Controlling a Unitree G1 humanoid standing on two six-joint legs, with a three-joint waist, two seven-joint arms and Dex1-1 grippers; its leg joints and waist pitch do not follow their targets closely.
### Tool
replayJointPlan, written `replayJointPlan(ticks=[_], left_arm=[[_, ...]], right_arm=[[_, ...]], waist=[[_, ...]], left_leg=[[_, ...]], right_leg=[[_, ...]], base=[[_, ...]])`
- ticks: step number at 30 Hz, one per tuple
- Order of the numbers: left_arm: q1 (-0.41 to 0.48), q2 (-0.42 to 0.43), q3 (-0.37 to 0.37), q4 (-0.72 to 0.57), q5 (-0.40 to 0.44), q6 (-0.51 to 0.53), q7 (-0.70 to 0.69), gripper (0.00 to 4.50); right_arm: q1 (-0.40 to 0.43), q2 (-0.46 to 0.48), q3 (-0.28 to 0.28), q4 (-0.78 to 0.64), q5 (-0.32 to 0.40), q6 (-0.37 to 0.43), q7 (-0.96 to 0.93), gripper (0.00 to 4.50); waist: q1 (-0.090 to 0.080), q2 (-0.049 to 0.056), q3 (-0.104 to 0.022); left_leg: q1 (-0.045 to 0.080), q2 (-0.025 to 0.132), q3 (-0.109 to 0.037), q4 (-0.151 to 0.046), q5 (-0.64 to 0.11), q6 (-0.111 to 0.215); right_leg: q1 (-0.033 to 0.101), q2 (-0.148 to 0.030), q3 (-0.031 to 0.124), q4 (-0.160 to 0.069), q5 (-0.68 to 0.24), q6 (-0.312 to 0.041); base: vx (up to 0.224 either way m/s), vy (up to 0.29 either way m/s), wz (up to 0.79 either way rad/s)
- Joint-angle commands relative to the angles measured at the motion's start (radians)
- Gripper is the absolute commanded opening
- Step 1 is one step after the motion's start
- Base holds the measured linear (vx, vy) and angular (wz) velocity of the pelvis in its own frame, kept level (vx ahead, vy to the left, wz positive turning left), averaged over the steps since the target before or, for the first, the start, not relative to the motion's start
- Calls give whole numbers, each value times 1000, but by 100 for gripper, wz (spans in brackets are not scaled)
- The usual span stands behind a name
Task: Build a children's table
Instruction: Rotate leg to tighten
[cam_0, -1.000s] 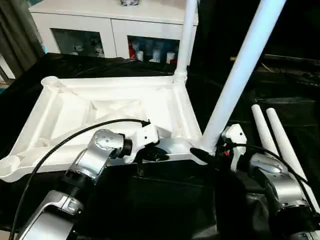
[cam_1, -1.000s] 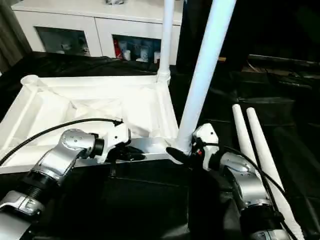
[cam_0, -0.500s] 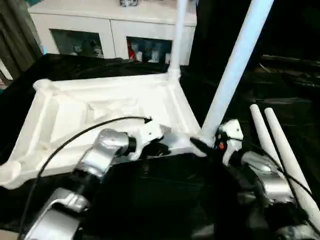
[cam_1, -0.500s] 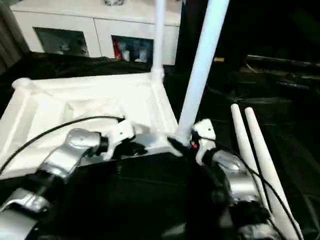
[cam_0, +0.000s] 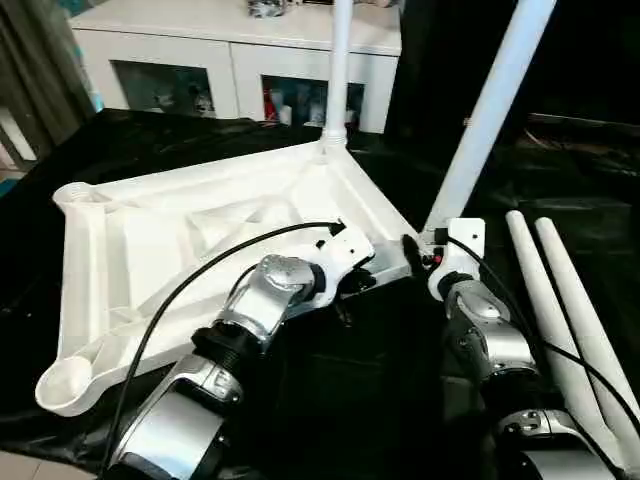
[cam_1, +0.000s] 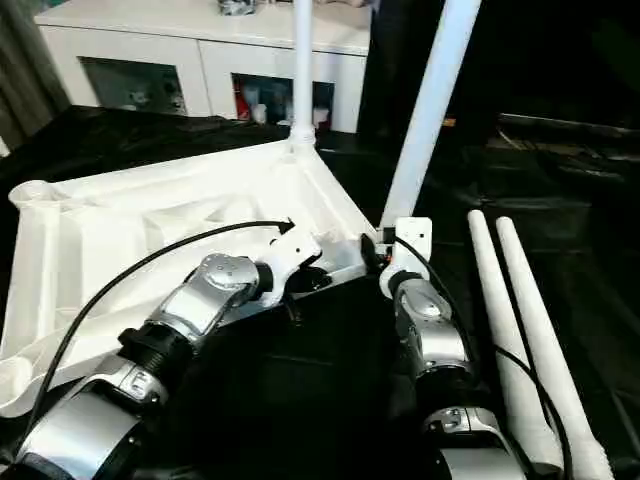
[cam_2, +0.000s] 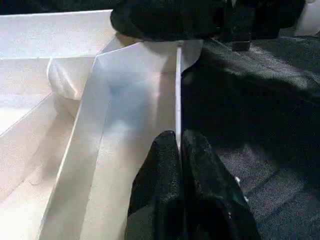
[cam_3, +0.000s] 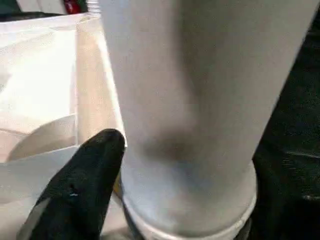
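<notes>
On the black-draped table, the children's table lies upside down, tilted, its near rim at the front edge. Two legs stand in its corner sockets: far leg, near leg. Two loose legs lie side by side toward the right edge. The left gripper pinches the rim, fingers closed. The right gripper brackets the near leg's base, one finger beside it.

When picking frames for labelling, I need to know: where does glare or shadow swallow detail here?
Left eye view: the upturned white plastic tabletop glares, flattening its ribs, and the black-draped table under it shows almost no detail. Left wrist view: the tabletop's rim wall lies half in shadow. Right wrist view: a dark shadow band crosses the white tube leg above its base.
</notes>
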Motion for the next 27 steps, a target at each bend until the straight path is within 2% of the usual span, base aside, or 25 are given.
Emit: replayJointPlan(ticks=[1, 4, 6, 7, 8, 9, 14, 21, 22, 25, 27], left_arm=[[22, -6, 6, -7, -24, -36, -12, 0], [50, 40, 4, -38, -41, -80, -92, 0], [75, 90, 4, -67, -59, -104, -175, 0], [75, 90, 4, -67, -59, -104, -175, 0], [85, 117, 6, -82, -72, -108, -220, 0], [89, 127, 7, -88, -77, -109, -236, 0], [113, 189, 6, -134, -110, -106, -352, 0], [135, 219, 4, -176, -132, -95, -413, 0], [136, 221, 5, -179, -132, -94, -416, 0], [139, 225, 5, -175, -127, -95, -413, 0], [141, 229, 3, -173, -122, -98, -411, 0]], right_arm=[[26, 26, 39, 9, 17, 24, 55, 388], [49, -18, 48, -49, 47, 43, 169, 388], [89, -87, 77, -129, 60, 64, 311, 388], [89, -87, 77, -129, 60, 64, 311, 388], [113, -132, 94, -174, 63, 71, 385, 388], [122, -149, 98, -189, 64, 74, 412, 388], [173, -264, 131, -265, 65, 85, 576, 388], [183, -302, 124, -316, 111, 121, 663, 388], [184, -304, 124, -321, 116, 125, 670, 388], [184, -308, 144, -318, 107, 126, 692, 362], [185, -302, 143, -317, 112, 130, 698, 345]], waist=[[0, -15, -55], [1, -17, -55], [1, -19, -56], [3, -19, -57], [2, -20, -58], [4, -18, -58], [7, -17, -57], [6, -23, -54], [7, -22, -55], [8, -27, -55], [9, -25, -55]], left_leg=[[8, 61, -30, -70, -171, 54], [4, 60, -30, -69, -152, 74], [6, 61, -29, -67, -145, 86], [7, 61, -28, -65, -135, 90], [4, 61, -29, -65, -121, 97], [7, 63, -27, -64, -116, 103], [7, 65, -26, -64, -118, 107], [8, 65, -26, -65, -137, 95], [9, 66, -26, -65, -133, 95], [8, 66, -26, -65, -125, 94], [8, 65, -26, -65, -121, 95]], right_leg=[[39, -90, 54, -84, -173, -195], [42, -90, 54, -83, -158, -190], [41, -89, 53, -84, -162, -192], [41, -88, 53, -83, -148, -192], [44, -87, 53, -77, -118, -199], [40, -87, 53, -75, -101, -207], [40, -86, 52, -72, -84, -227], [39, -87, 53, -77, -142, -223], [39, -89, 53, -78, -146, -222], [38, -88, 52, -76, -142, -219], [38, -89, 52, -76, -144, -219]], base=[[0, 0, 0], [0, 0, 0], [0, 0, 0], [0, 0, 0], [0, 0, 0], [0, 0, 0], [0, 0, 0], [0, 0, 0], [0, 0, 0], [0, 0, 0], [0, 0, 0]])
